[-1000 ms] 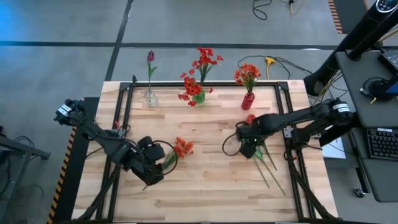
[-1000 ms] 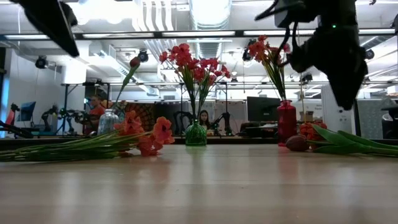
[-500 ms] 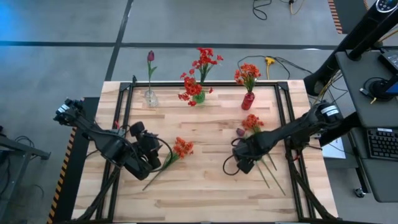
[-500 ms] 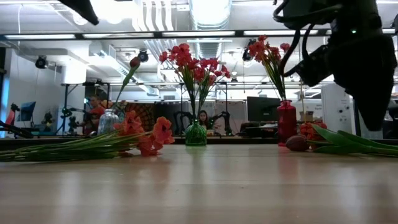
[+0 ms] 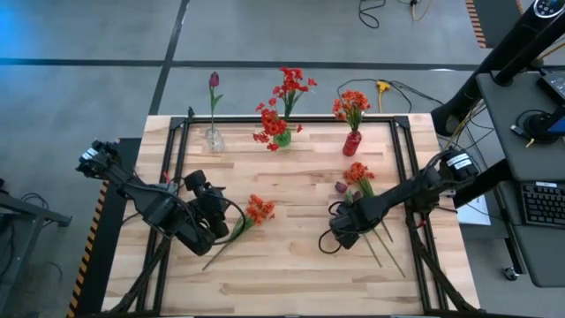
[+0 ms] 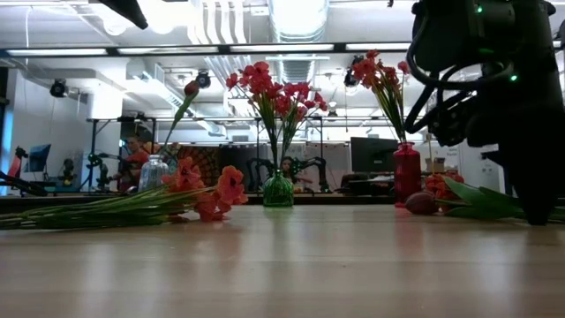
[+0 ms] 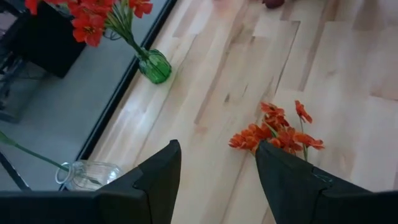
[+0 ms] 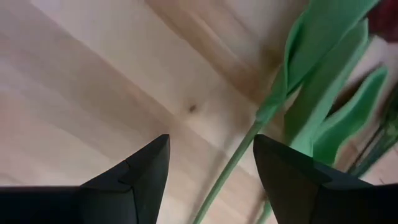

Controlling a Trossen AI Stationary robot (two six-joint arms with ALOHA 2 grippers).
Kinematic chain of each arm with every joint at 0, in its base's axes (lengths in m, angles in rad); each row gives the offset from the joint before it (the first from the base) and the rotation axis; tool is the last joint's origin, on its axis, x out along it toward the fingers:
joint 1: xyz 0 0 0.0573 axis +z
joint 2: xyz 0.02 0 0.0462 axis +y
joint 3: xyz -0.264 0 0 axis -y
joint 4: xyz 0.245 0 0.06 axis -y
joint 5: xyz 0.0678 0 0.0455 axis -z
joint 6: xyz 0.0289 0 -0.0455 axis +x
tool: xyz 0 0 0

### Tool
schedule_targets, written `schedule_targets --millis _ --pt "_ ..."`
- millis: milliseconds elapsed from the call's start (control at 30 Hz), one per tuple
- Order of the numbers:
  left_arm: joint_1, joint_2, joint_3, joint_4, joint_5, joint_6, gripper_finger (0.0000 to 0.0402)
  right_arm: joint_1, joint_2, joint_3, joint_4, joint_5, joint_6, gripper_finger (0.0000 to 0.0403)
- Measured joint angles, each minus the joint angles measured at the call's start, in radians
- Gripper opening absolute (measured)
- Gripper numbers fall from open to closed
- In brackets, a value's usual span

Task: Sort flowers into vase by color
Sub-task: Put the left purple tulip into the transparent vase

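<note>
The surface (image 5: pixel 291 265) is pale wooden planks with visible grain, framed by dark metal rails. Along its far edge stand three small vases. A clear glass vase (image 5: pixel 214 138) holds a single dark maroon tulip (image 5: pixel 213 80) on a thin stem. A green glass vase (image 5: pixel 282 137), round-bellied, holds bright red flowers (image 5: pixel 290 84) in clusters, one spray drooping over its side. A slim red vase (image 5: pixel 352 142) holds orange flowers (image 5: pixel 351 106).

Two lots of flowers lie flat on the planks. An orange bunch (image 5: pixel 258 210) lies left of centre, its thin green stems running toward the left arm. On the right lie loose stems (image 5: pixel 381 237) with broad, smooth green leaves, an orange bloom (image 5: pixel 358 174) and a maroon bud (image 5: pixel 341 187) at their far ends.

The left pincer (image 7: pixel 217 168) hangs above the surface over the stems of the orange bunch, its dark, blunt fingers spread apart with nothing between them. The right pincer (image 8: pixel 211 163) is low over the planks beside the loose stems; its fingers stand apart, and a thin green stalk with long leaves lies on the wood in the gap between them, not gripped.
</note>
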Motion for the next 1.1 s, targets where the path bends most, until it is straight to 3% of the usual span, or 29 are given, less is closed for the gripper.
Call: schedule_targets --millis 367,567,767,833,967,1100 --pt "0.000 0.000 -0.002 -0.001 -0.062 0.008 0.0190 -0.004 0.040 -0.004 0.020 0.050 0.000 0.0203" --pt "0.000 0.000 -0.022 0.044 -0.062 0.003 0.0190 -0.003 0.036 -0.006 0.046 0.055 -0.001 0.0127" --pt "0.000 0.001 -0.131 0.158 -0.057 0.039 0.0190 -0.003 0.027 -0.006 0.059 0.066 -0.010 0.0040" --pt "0.000 0.001 -0.157 0.179 -0.045 0.031 0.0190 -0.004 0.024 -0.007 0.060 0.074 -0.027 0.0019" --pt "-0.001 0.001 -0.174 0.230 0.068 0.039 0.0190 -0.005 0.007 -0.010 0.048 0.086 -0.054 0.0013" --pt "-0.044 0.001 -0.188 0.373 0.150 0.177 0.0190 -0.007 -0.036 -0.001 0.044 0.085 -0.101 0.0013"
